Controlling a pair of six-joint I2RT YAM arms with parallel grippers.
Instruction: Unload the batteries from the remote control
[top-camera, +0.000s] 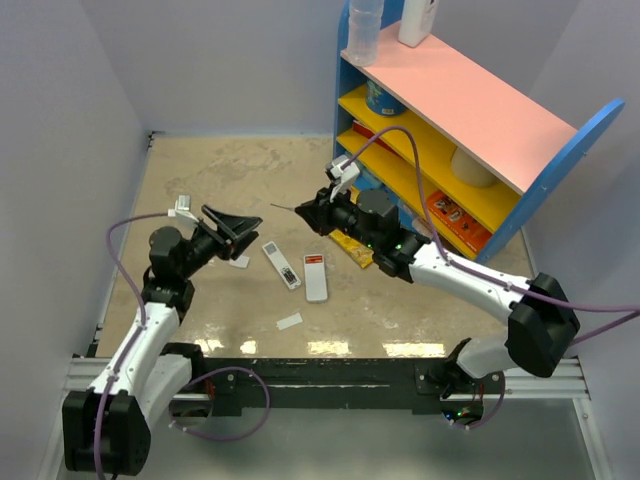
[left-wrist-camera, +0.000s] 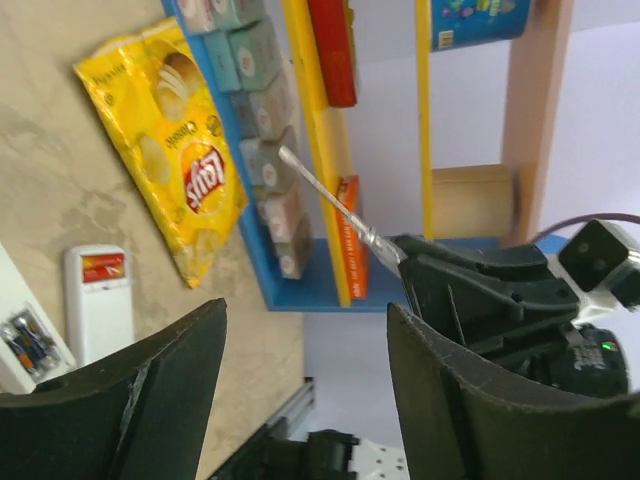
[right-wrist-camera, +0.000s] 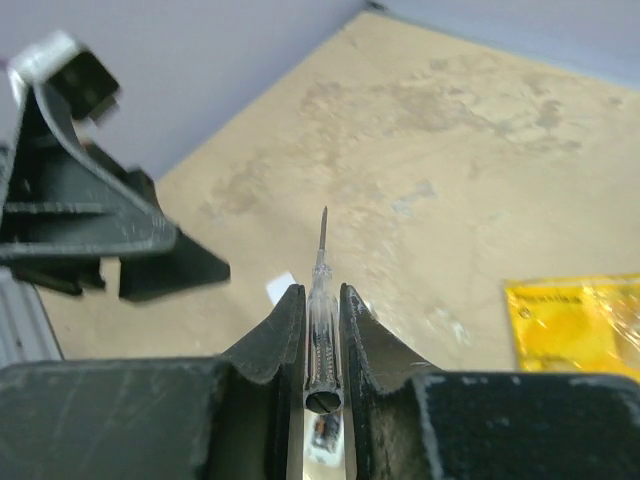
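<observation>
We are seeing the remote control (top-camera: 316, 283) lying flat on the desk (top-camera: 200, 170), plain back up, with the batteries (top-camera: 316, 262) showing red at its far end. Left of the remote and apart from it, the left pincer (top-camera: 232, 228) is hanging spread and empty. Beyond the remote, the right pincer (top-camera: 312, 212) is pinching a thin grey stick (top-camera: 283, 207), whose tip is pointing leftward, clear of the remote. A narrower white bar (top-camera: 281, 265) is lying just beside the remote's left edge.
</observation>
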